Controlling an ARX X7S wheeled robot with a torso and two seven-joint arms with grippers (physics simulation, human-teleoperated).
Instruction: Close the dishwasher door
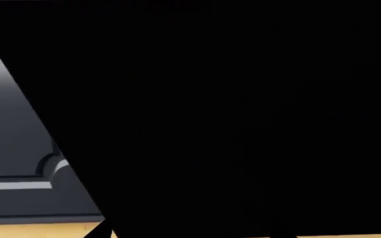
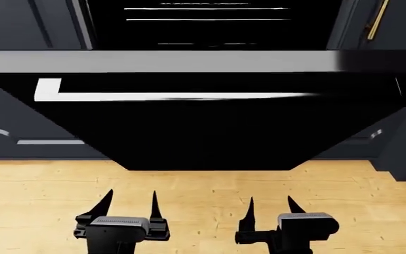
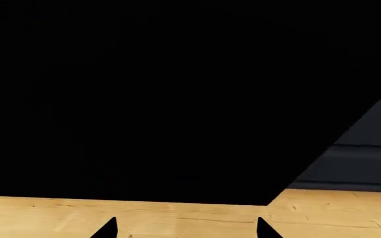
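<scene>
No text, label, brand, number or sign can be read in any view; the dishwasher door [image 2: 203, 132] is plain glossy black.

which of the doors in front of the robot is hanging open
The dishwasher door, the glossy black panel with the silver bar handle, tilted out toward the robot. The navy cabinet doors beside it sit shut.

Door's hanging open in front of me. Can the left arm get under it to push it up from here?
Probably yes. The left gripper is open, low over the wooden floor, just short of the dishwasher door, whose black underside fills the left wrist view. Nothing lies between them; the right gripper is off to the side.
</scene>
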